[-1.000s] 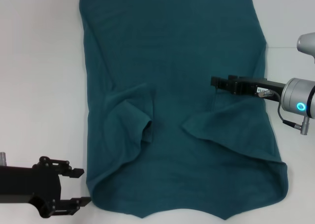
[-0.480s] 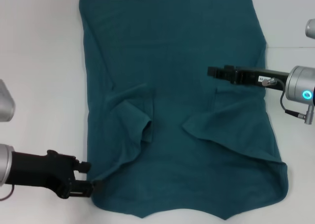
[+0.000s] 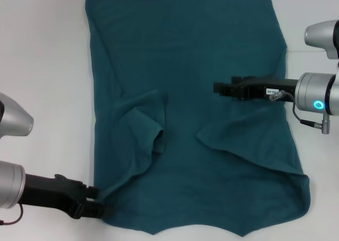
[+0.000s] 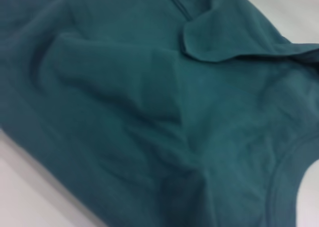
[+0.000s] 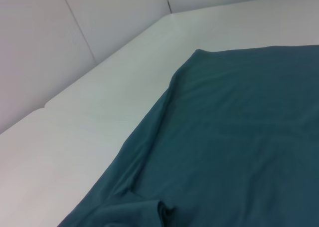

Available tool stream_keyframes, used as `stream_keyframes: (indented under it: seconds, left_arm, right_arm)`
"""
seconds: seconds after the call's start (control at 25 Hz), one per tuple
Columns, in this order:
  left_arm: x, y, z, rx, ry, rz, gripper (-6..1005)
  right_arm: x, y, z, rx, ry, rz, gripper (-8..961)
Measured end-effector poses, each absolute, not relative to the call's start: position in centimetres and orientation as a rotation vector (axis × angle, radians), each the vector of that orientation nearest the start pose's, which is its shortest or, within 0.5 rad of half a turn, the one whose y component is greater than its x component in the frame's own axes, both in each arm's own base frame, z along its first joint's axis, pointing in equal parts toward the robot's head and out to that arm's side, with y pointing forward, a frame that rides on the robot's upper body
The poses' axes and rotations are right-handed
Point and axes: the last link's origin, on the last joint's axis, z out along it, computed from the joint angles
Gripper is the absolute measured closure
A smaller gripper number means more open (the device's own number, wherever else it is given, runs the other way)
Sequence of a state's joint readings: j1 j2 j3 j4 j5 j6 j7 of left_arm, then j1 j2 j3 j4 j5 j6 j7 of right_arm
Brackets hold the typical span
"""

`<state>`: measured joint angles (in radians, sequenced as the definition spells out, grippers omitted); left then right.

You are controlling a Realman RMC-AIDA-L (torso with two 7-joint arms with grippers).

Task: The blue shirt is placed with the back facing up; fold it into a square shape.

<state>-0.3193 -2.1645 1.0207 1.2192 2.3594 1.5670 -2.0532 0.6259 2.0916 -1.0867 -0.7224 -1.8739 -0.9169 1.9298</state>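
Note:
The blue shirt (image 3: 185, 55) lies flat on the white table (image 3: 42, 66), plain side up, neckline toward me. Both sleeves are folded inward: the left sleeve (image 3: 143, 119) and the right sleeve (image 3: 238, 130). My left gripper (image 3: 96, 200) is low at the shirt's near-left corner, open, with the cloth edge at its fingertips. My right gripper (image 3: 216, 87) hovers over the shirt's right-middle, pointing left. The left wrist view is filled with the shirt (image 4: 124, 112) and a folded sleeve flap (image 4: 214, 37). In the right wrist view the shirt (image 5: 239, 137) spreads toward its far corner.
Bare white table surrounds the shirt on the left (image 3: 42, 66) and on the right (image 3: 318, 39). The right wrist view shows the table's far edge (image 5: 99, 72) meeting a pale wall.
My left arm has turned and come down a little at the shirt's near-left corner. My right gripper has slid leftward over the shirt. The shirt itself has not moved.

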Motion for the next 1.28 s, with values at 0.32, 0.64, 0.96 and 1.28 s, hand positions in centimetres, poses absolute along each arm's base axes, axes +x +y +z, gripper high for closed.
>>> stream_keyframes:
  seconds: [0.32,0.64,0.96,1.28]
  left_arm:
    - [-28.1,29.8,-0.1,-2.661,-1.078,0.083,387]
    - [-27.9,30.0,-0.7,-2.659,-1.045,0.101,406]
    - [-28.0,30.0,-1.0,-2.668,-1.051,0.109,458]
    - [-27.9,29.8,-1.0,-2.687,-1.034,0.118,734]
  right_arm:
    - [22.9,41.1,-2.5,-2.357,1.040,0.502,284]
    - [23.2,40.9,-2.3,-2.347,1.065,0.512,284]
    - [23.3,41.0,-2.1,-2.339,1.073,0.517,284]
    - [23.4,41.1,-1.9,-2.328,1.076,0.525,285]
